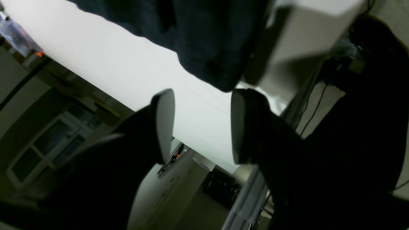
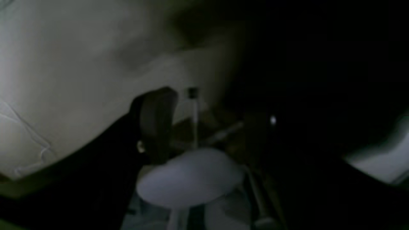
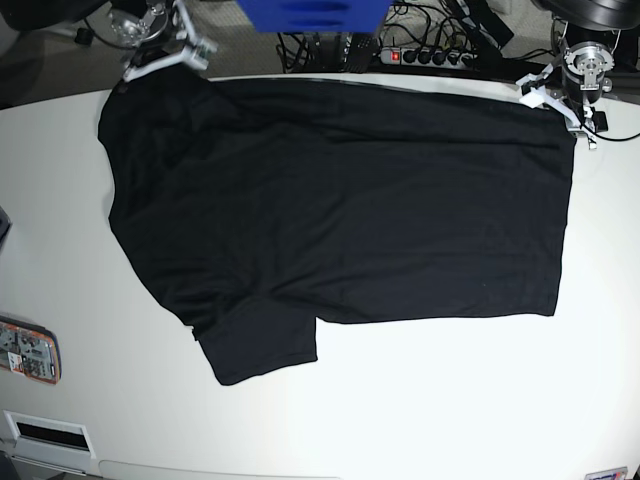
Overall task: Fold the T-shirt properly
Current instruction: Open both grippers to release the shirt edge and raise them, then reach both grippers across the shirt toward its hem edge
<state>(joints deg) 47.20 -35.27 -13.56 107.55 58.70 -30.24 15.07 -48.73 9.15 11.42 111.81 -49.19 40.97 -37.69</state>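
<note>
The black T-shirt lies spread flat on the white table, one sleeve pointing toward the near edge. My left gripper hovers at the shirt's far right corner. In the left wrist view the left gripper is open, nothing between its fingers, and the T-shirt's edge lies just beyond them. My right gripper is at the far left corner. The right wrist view is dark: one finger shows, background is visible through the gap beside it, and the other finger is lost in shadow.
An orange-rimmed device lies at the table's left edge. Behind the far edge are a power strip with cables and a blue object. A white stool shows below the table in the right wrist view.
</note>
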